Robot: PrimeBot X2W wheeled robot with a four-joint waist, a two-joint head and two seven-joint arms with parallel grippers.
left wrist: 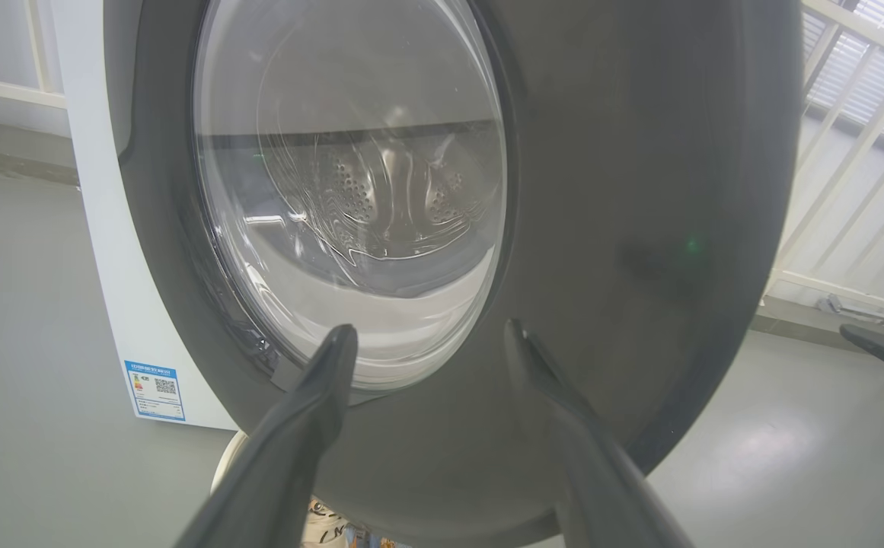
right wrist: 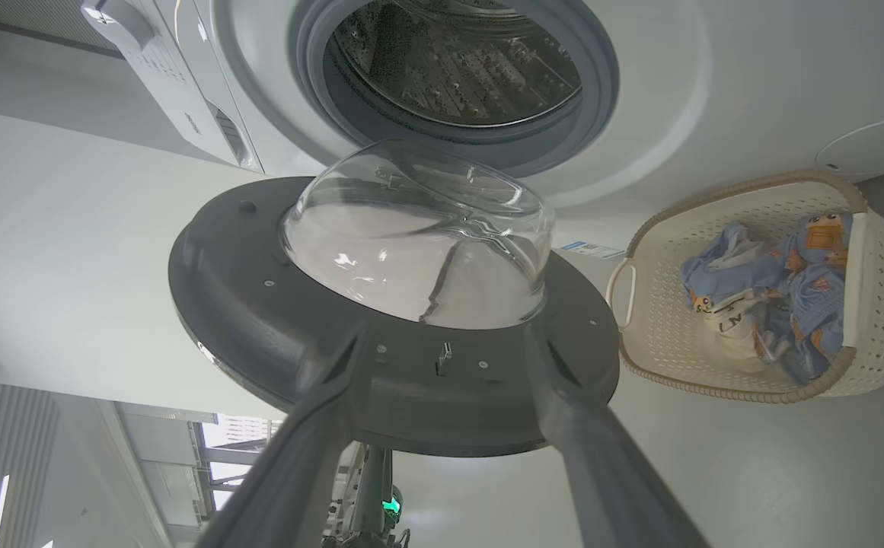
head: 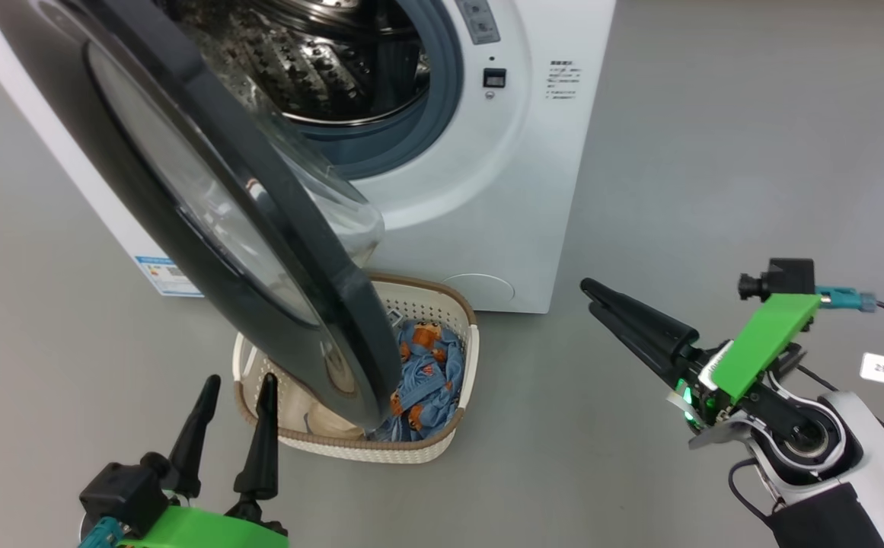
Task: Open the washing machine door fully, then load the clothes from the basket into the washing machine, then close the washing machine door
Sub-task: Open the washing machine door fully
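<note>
bare lab-like room: washing machine, grey floor, white railings

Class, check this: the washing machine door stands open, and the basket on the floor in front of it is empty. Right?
No. The washing machine door stands open, but the basket holds the clothes, as the right wrist view shows.

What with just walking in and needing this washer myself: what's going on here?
A two-armed robot faces the washing machine. Its door is swung out, hanging over the basket in the head view, and looks short of fully open. The clothes lie in the basket; the drum looks empty. Both grippers are open and hold nothing: the left gripper points at the door's outer face, the right gripper at its inner side.
</note>
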